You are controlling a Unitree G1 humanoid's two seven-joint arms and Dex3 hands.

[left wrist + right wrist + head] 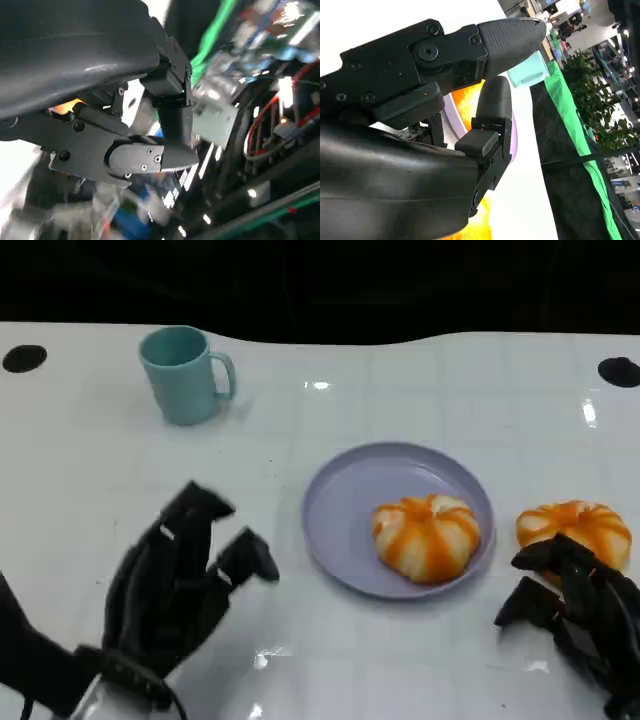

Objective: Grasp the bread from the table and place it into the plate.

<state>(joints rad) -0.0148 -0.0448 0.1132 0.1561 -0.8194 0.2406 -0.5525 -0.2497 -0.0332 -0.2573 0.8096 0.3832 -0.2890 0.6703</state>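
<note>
Bread (574,527) on table sits just beyond right hand (575,615), fingers (540,556) spread, empty.

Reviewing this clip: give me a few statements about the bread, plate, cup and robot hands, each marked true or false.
1. One bread lies in the purple plate. True.
2. A second bread lies on the table, outside the plate on the robot's right side. True.
3. The teal cup stands inside the plate. False: it stands on the table, apart from the plate, farther back on the left.
4. The left robot hand holds a bread. False: it holds nothing, with its fingers apart.
5. The right robot hand is beside the bread that lies outside the plate. True.
</note>
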